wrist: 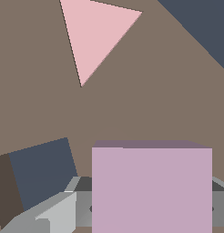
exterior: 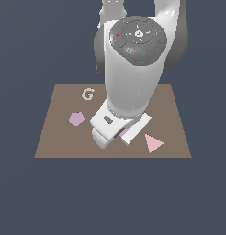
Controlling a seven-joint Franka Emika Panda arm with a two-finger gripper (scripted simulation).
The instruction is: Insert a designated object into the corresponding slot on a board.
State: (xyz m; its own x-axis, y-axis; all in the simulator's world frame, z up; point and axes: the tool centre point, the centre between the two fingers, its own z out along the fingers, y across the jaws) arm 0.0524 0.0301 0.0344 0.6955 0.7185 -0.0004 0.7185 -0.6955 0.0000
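The lilac square tile sits between my gripper's fingers, which are shut on its two sides. In the exterior view only a lilac sliver of the tile shows under the hand, and my gripper is low over the brown board, toward its front. The dark blue-grey square slot lies on the board just beside the tile, and the tile is not over it. In the exterior view the slot is hidden by the arm.
A pink triangle lies on the board at the exterior view's right and also shows in the wrist view. A small lilac pentagon and a white letter G lie to the left. The board's edge and dark floor are near.
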